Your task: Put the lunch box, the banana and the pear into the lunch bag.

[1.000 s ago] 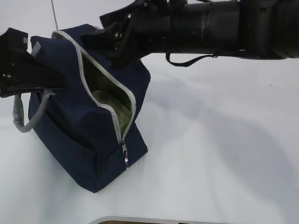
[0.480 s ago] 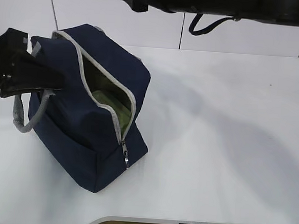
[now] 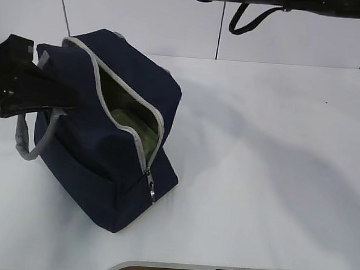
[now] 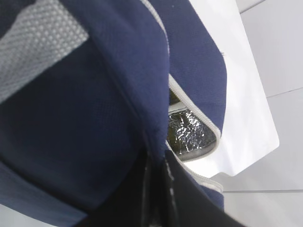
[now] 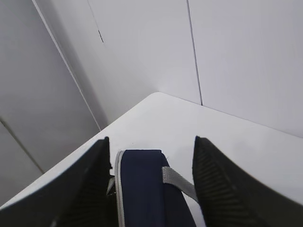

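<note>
Exterior view: your left gripper (image 3: 65, 96) is clenched on the lunch bag (image 3: 103, 167); right gripper (image 5: 149, 189), jaws apart, empty, above the bag.

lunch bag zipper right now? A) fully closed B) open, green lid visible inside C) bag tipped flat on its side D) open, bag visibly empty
B: the lunch bag stands upright on the table with its grey zipper parted, and the sage-green lid of the lunch box shows through the opening.
</note>
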